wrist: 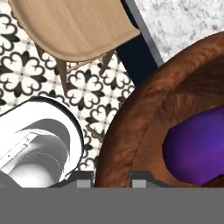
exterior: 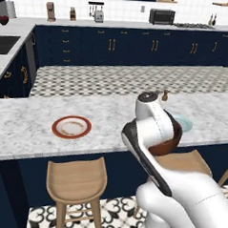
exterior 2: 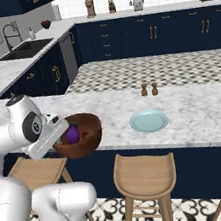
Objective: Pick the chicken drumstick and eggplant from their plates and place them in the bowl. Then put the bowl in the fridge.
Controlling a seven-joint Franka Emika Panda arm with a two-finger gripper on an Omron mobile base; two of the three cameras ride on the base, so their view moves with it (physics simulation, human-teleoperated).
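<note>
My gripper (wrist: 113, 179) is shut on the near rim of the dark-brown wooden bowl (wrist: 140, 113), one finger inside and one outside. The bowl (exterior 2: 85, 131) hangs tilted in the air just off the front edge of the marble island, above a stool. Inside it lies the purple eggplant (wrist: 197, 148), also visible as a purple lump (exterior 2: 73, 134). The chicken drumstick is hidden. Both plates rest empty on the island: the cream one with a red-brown rim (exterior: 55, 126) to the left, the pale blue one (exterior 2: 148, 120) to the right of the bowl. The fridge is out of view.
Wooden stools (exterior: 76, 180) (exterior 2: 143, 175) stand along the island's front, one directly under the bowl (wrist: 74, 26). Two small shakers (exterior 2: 148, 89) sit at the island's far edge. Navy cabinets and a sink (exterior 2: 27, 49) line the back and left walls.
</note>
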